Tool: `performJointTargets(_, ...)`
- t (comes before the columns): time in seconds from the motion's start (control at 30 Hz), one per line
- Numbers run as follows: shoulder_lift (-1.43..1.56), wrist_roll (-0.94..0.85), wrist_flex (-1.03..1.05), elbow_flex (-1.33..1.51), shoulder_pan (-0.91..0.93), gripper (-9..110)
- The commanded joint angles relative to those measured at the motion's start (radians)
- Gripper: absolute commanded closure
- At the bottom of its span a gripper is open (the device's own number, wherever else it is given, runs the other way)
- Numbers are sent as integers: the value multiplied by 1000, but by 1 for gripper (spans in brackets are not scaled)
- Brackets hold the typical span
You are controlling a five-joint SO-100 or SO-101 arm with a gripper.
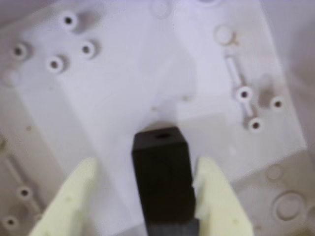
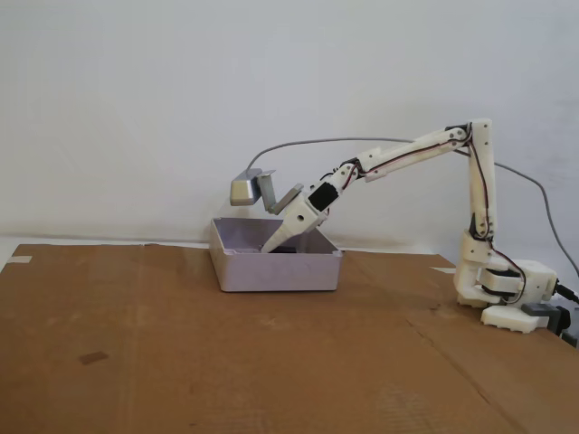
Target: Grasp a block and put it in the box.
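Black and matte, the block (image 1: pixel 161 173) sits low in the wrist view's centre between the fingers of the claw (image 1: pixel 147 196), which looks parted, its long axis running up-frame over the floor of the box (image 2: pixel 276 271).

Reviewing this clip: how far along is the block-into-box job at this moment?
Done: the block is off the table and carried into the box; the fixed view shows the gripper dipping below the box rim. In hand: in the wrist view the block sits between the pale fingers over the box floor, a gap showing on its left side. Left: whether it has been let go cannot be told; then the arm withdraws.
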Motion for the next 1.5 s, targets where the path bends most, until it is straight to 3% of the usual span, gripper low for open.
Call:
performJointTargets(0.0, 141, -9, -38, -117, -26, 79)
performJointTargets(0.37, 176, -9, -37, -222, -110, 80)
performJointTargets(0.57, 181, -9, -35, -244, -114, 102)
performJointTargets(1.47, 183, -9, -35, -410, -183, 101)
